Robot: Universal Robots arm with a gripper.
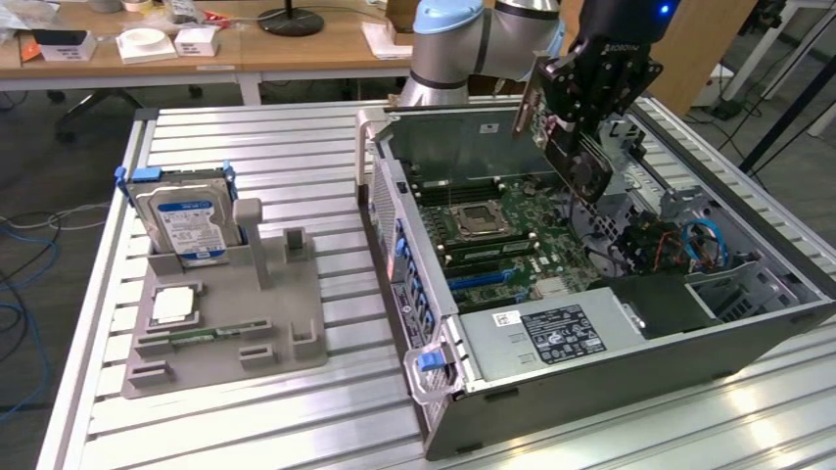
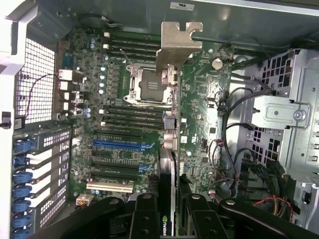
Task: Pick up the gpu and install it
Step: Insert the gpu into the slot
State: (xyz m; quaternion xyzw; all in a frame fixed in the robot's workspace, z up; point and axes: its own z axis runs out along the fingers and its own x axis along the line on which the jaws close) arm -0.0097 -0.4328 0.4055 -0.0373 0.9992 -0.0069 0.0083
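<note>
My gripper (image 1: pixel 590 86) is shut on the gpu (image 1: pixel 579 157), a flat card with a black face, and holds it tilted in the air above the far right part of the open computer case (image 1: pixel 392 245). In the wrist view the gpu (image 2: pixel 168 164) runs edge-on from between the black fingers (image 2: pixel 144 216) to its silver end bracket (image 2: pixel 177 45). The card hangs over the green motherboard (image 2: pixel 124 99), apart from it. The long blue slot (image 2: pixel 122 146) lies beside the card's line and holds nothing.
A grey fixture tray (image 1: pixel 281 323) on the slatted table at the exterior view's left holds a silver hard drive with a blue label (image 1: pixel 190 220) and a small memory stick (image 1: pixel 196 338). Inside the case are a power supply (image 1: pixel 555 333), a drive cage (image 2: pixel 289 114) and loose cables (image 2: pixel 234 129).
</note>
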